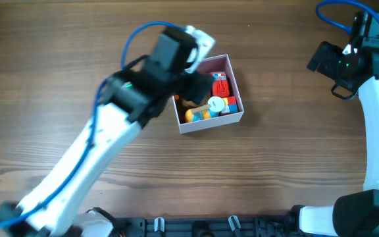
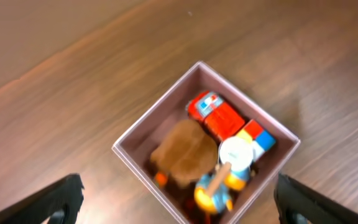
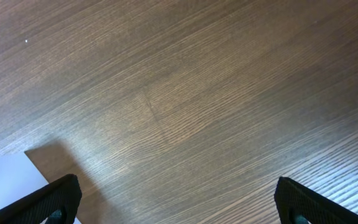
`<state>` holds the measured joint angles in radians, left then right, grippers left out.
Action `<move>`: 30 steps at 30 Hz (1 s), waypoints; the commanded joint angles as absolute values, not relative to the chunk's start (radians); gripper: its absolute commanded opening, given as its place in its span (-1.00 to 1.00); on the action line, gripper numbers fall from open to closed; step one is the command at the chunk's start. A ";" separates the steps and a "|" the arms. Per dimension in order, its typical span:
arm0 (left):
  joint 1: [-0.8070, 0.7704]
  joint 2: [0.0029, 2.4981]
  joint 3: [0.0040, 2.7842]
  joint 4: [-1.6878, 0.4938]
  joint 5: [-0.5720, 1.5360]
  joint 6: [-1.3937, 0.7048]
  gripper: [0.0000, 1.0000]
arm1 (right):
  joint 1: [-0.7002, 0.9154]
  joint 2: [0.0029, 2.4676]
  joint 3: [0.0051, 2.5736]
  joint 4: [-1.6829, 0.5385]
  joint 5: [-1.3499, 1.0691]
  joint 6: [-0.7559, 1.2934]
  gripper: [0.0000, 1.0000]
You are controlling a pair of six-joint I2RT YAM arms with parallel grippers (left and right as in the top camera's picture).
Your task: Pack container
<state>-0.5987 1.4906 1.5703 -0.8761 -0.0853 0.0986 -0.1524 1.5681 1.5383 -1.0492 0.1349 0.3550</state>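
Observation:
The container [image 1: 212,124] is a square white-walled box with a pink inside, at the table's middle. It holds a red toy truck [image 1: 221,87], a brown plush [image 2: 185,152], a white, blue and yellow toy [image 1: 214,105] and small coloured blocks. In the left wrist view the container [image 2: 157,121] sits straight below, corner toward me. My left gripper [image 1: 195,84] hovers open and empty over the box's left half, its fingers [image 2: 179,205] spread less wide than the box. My right gripper [image 1: 324,62] is open and empty at the far right, over bare wood [image 3: 179,199].
The wooden table [image 1: 295,164] surrounds the box on all sides. A pale flat-sided thing with red marks [image 3: 5,183] shows at the lower left edge of the right wrist view. My left arm [image 1: 104,138] crosses the table's left half.

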 commanded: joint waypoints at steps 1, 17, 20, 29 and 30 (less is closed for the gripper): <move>-0.505 1.381 1.575 -1.017 -0.103 -0.084 1.00 | -0.155 1.578 1.533 -1.047 0.127 0.367 1.00; 0.152 1.163 1.575 -1.329 -0.203 -0.304 1.00 | -0.155 1.578 1.533 -1.047 0.127 0.367 1.00; 0.184 1.165 1.575 -1.329 -0.203 -0.304 1.00 | -0.155 1.578 1.533 -1.047 0.127 0.367 0.99; 0.188 1.165 1.575 -1.329 -0.203 -0.303 0.99 | -0.155 1.578 1.533 -1.047 0.127 0.367 1.00; 0.188 1.165 1.575 -1.329 -0.203 -0.303 1.00 | -0.155 1.578 1.533 -1.047 0.127 0.367 0.99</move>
